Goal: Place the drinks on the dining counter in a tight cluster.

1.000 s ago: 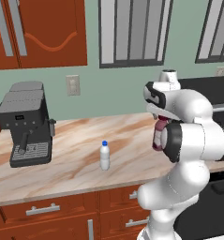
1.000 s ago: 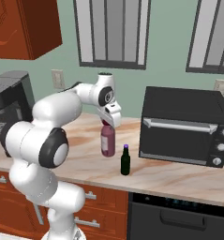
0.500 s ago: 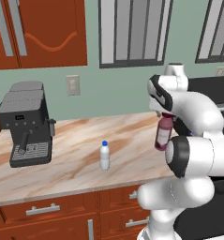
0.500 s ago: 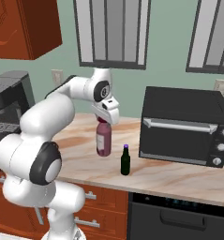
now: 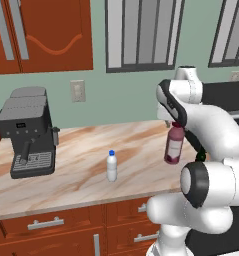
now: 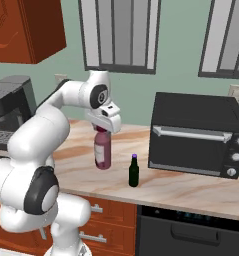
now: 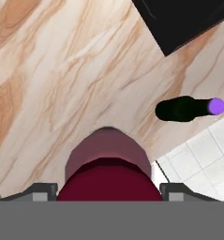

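In the left base view, my hand [image 5: 175, 125] is gripping the maroon bottle [image 5: 174, 145] by its neck, the grip about as high above the tabletop [image 5: 81, 165] as a second ago; the white bottle [image 5: 111, 166] is standing near the front edge. In the right base view, the maroon bottle is in my grip, the green bottle [image 6: 134, 171] beside the black oven [image 6: 193, 135]. In the hand view, my fingers [image 7: 38, 191] are clamping its top.

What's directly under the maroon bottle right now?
Under the maroon bottle, held at its neck by the tool, lies veined marble countertop. Whether its base touches or hangs clear cannot be told; the spot beneath is covered.
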Motion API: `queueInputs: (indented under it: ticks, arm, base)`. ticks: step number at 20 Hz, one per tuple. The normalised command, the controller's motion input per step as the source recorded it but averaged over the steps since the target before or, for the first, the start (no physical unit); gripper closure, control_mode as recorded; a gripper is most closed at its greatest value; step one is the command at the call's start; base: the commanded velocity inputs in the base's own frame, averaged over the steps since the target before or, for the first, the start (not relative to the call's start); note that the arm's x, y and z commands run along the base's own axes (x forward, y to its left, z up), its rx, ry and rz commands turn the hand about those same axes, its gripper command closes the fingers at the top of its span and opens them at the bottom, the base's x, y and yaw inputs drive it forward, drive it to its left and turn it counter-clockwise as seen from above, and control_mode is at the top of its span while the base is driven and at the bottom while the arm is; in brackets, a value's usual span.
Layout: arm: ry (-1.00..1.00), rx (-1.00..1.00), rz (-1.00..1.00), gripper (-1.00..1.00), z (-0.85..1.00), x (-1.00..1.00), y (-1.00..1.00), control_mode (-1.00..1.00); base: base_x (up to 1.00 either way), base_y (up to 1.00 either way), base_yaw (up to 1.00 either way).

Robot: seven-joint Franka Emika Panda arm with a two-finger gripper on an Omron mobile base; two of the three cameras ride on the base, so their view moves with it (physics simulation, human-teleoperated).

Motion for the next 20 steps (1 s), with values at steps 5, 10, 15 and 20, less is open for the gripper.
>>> queueInputs:
  ticks: [5, 10, 15, 20]
  arm:
    - [0.0, 0.0, 0.13, 1.0, 0.1, -0.35, 0.07, -1.0]
    - [0.0, 0.0, 0.09, 1.0, 0.06, -0.3, 0.09, -1.0]
    - [0.0, 0.0, 0.01, 1.0, 0.0, -0.01, 0.03, -1.0]
    - [0.0, 0.0, 0.0, 1.0, 0.0, 0.0, 0.0, -1.0]
  base:
    - [0.0, 0.0, 0.0]
    - [0.0, 0.0, 0.0]
    - [0.0, 0.0, 0.0]
    - [0.0, 0.0, 0.0]
